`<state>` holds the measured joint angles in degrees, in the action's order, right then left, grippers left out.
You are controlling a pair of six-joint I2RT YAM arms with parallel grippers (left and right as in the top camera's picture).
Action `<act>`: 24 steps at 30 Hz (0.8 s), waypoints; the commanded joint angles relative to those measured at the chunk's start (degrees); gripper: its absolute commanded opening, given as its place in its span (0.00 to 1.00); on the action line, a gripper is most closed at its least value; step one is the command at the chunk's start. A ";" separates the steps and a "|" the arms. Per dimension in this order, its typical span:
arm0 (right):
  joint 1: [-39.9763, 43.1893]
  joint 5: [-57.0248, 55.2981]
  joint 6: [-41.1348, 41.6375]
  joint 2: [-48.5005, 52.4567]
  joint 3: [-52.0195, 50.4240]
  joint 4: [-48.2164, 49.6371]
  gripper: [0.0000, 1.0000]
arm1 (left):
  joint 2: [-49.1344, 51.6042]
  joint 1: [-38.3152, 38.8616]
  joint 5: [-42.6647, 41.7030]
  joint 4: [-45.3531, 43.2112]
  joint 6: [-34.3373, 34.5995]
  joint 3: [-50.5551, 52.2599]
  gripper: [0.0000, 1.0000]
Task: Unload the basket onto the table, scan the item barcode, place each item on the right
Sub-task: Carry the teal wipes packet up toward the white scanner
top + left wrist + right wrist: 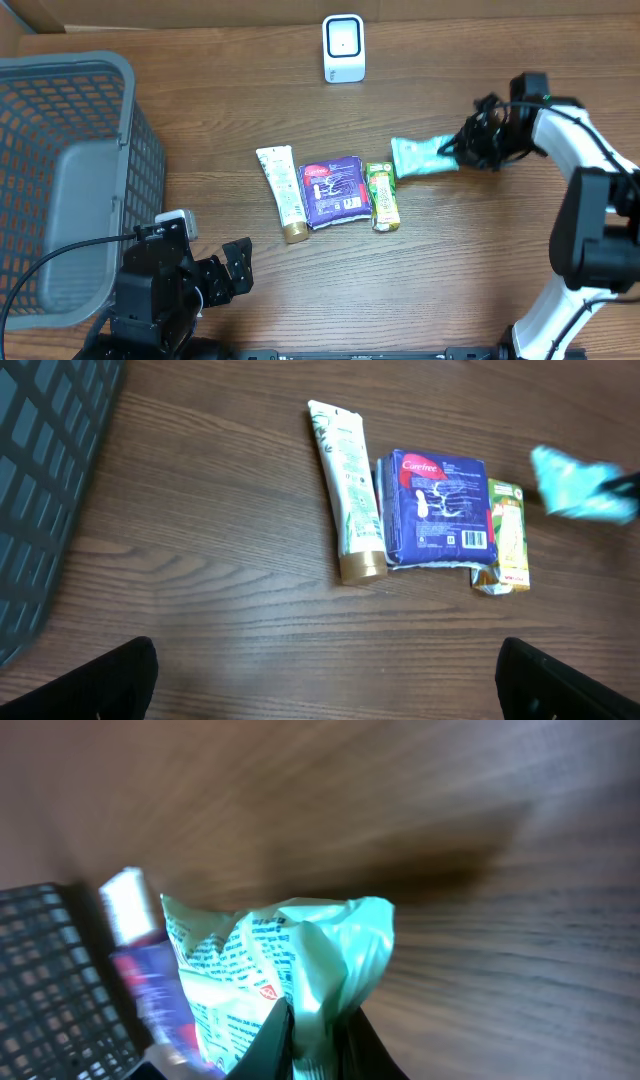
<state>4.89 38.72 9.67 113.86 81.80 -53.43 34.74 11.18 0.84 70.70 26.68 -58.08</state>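
Starting at the far left with the grey basket (60,170), likely parked there to take scanned goods. Passing to the left gripper (228,272), high by the front edge, spread wide with nothing in it, probably held clear of the work. Moving along a row laid flat on the table (200,110) for easy picking: cream tube (283,193), purple pack (333,190) with the white scanner (343,48) upright well behind it, green carton (382,196). Ending at the mint packet (420,157), just right of the carton, pinched at its right end by the right gripper (468,147), clamped tight on it. Running lengthwise left to right, free end pointing left toward the carton. Hard to tell whether lifted or touching wood. Barcode side not made out.
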 commanded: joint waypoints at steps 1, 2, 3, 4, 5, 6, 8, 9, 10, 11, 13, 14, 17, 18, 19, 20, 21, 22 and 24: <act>0.13 1.88 -0.79 -7.04 8.98 -2.95 0.04 | -0.68 0.26 -0.44 -0.02 0.37 0.50 1.00; 0.02 1.86 -0.79 -7.45 11.45 -4.33 0.04 | -0.68 0.26 -0.44 -0.02 0.37 0.50 1.00; -0.07 1.84 -0.81 -7.76 13.92 -5.42 0.04 | -0.68 0.26 -0.44 -0.02 0.37 0.50 1.00; -0.26 1.81 -0.81 -7.91 16.70 -6.14 0.04 | -0.68 0.26 -0.44 -0.04 0.37 0.50 1.00; -0.42 1.73 -0.83 -7.91 18.93 -6.34 0.04 | -0.68 0.26 -0.44 -0.02 0.37 0.50 1.00; -0.70 1.42 -0.83 -7.91 20.96 -6.23 0.04 | -0.68 0.26 -0.44 -0.02 0.37 0.50 1.00; -1.68 -0.02 -1.01 -7.91 24.48 -4.92 0.04 | -0.68 0.26 -0.44 -0.02 0.37 0.50 1.00; -2.36 -1.25 -0.98 -7.91 25.81 -4.39 0.04 | -0.68 0.26 -0.44 -0.02 0.37 0.50 0.99; -3.26 -2.99 -0.98 -7.91 27.12 -3.89 0.04 | -0.68 0.26 -0.44 -0.02 0.37 0.50 1.00; -4.09 -4.68 -0.98 -7.91 27.93 -3.54 0.04 | -0.68 0.26 -0.44 -0.04 0.37 0.50 1.00; -5.95 -7.28 -0.94 -7.91 28.72 -2.08 0.04 | -0.68 0.26 -0.44 -0.04 0.37 0.50 1.00; -6.73 -7.43 -0.96 -7.91 28.76 -1.20 0.04 | -0.68 0.26 -0.44 -0.02 0.37 0.50 1.00; -9.25 -8.28 -0.94 -7.89 28.76 0.68 0.04 | -0.68 0.26 -0.44 -0.02 0.37 0.50 0.99; -10.27 -9.57 -0.90 -7.89 28.76 1.31 0.04 | -0.68 0.26 -0.44 -0.02 0.37 0.50 1.00; -10.99 -10.71 -0.70 -7.89 28.76 1.88 0.04 | -0.68 0.26 -0.44 -0.02 0.37 0.50 0.99; -11.85 -12.48 -0.44 -7.89 28.76 2.62 0.04 | -0.68 0.26 -0.44 -0.02 0.37 0.50 1.00; -12.87 -15.58 0.42 -7.89 28.76 3.48 0.04 | -0.68 0.26 -0.44 -0.02 0.37 0.50 1.00; -13.79 -19.30 1.03 -7.89 28.76 4.15 0.04 | -0.68 0.26 -0.44 -0.02 0.37 0.50 1.00; -16.02 -28.46 1.01 -7.89 28.76 5.44 0.04 | -0.68 0.26 -0.44 -0.02 0.37 0.50 1.00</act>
<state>-8.93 23.24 9.63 107.11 108.99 -49.43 34.74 11.18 0.84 70.70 26.68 -58.08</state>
